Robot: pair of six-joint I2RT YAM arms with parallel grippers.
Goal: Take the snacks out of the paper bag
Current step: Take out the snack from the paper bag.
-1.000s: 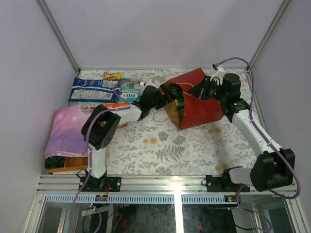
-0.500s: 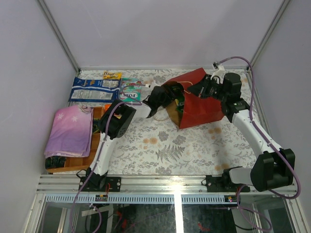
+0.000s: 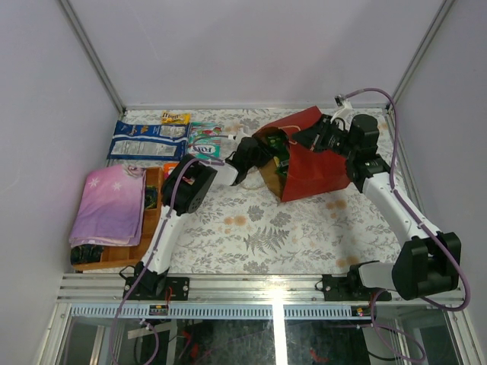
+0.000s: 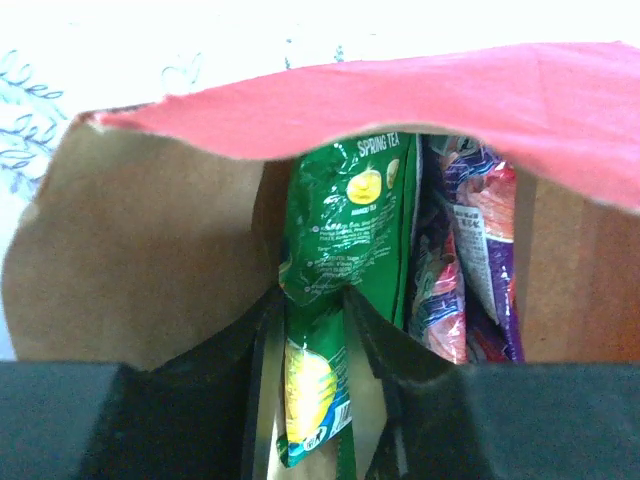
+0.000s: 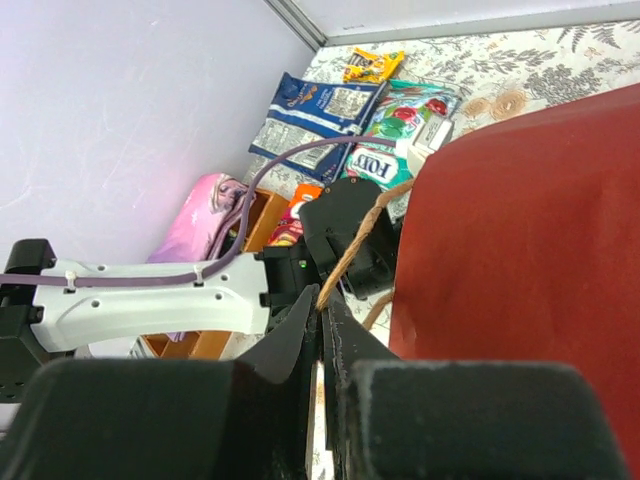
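The red paper bag lies on its side, mouth facing left, brown inside. My left gripper reaches into the mouth and is shut on a green "Spring Tea" snack packet, which stands on edge between the fingers. Purple and pink snacks stand to its right inside the bag. From above, the left gripper sits at the bag's opening. My right gripper is shut on the bag's twine handle and holds the top flap up, above the bag.
Blue-and-white packs, a teal FOX'S pouch and a small yellow packet lie at the back left. A pink folded cloth rests on the wooden tray at the left. Frame walls close in on both sides.
My left arm reached further right until its gripper was in the bag's mouth, and its jaws closed on the green packet. The right gripper kept hold of the twine handle.
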